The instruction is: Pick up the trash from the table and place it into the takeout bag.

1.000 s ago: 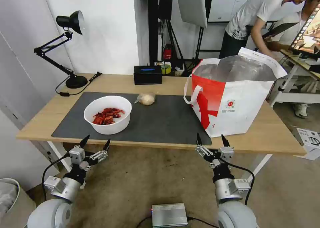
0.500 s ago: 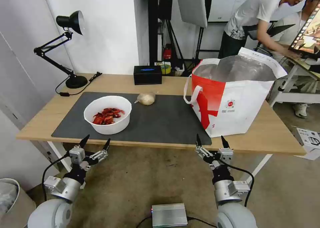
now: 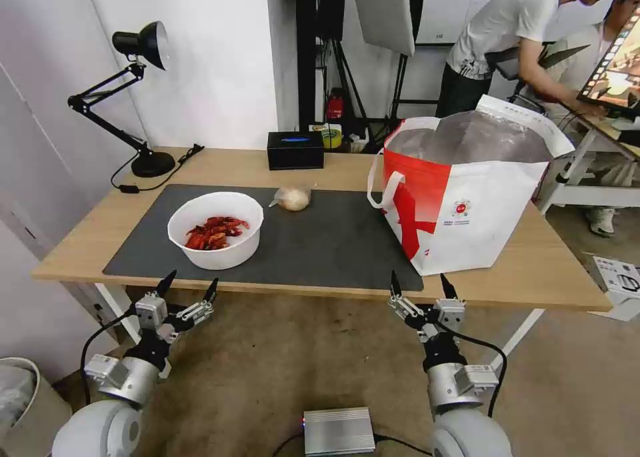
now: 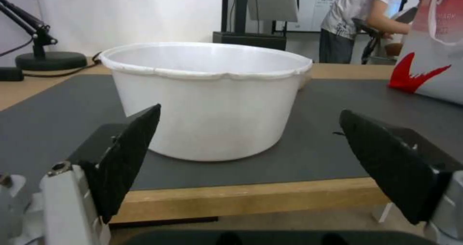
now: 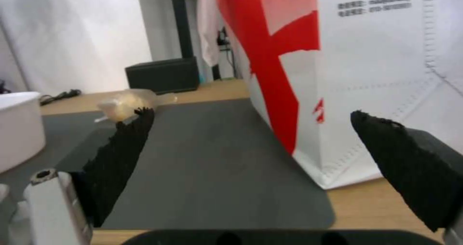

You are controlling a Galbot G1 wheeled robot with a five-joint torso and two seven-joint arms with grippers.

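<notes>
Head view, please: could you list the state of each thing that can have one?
Takeout bag: upright, mouth open.
White bowl: upright on the mat, holding red scraps.
Plastic-bag lump: knotted, lying on the mat.
Desk lamp: unlit.
Left hand: open, empty, at the near table edge.
Right hand: open, empty, at the near table edge.

Black articulated desk lamp (image 3: pixel 137 63) with round base, at the far left corner of the tabletop; its black cord (image 3: pixel 160 170) trails along the wood beside the base. Black rectangular box (image 3: pixel 295 150) with a blue slot on top, at the far edge near the middle. Silver ribbed metal box (image 3: pixel 339 431) on the brown floor. White cardboard carton (image 3: pixel 617 277) on the floor, far right.
</notes>
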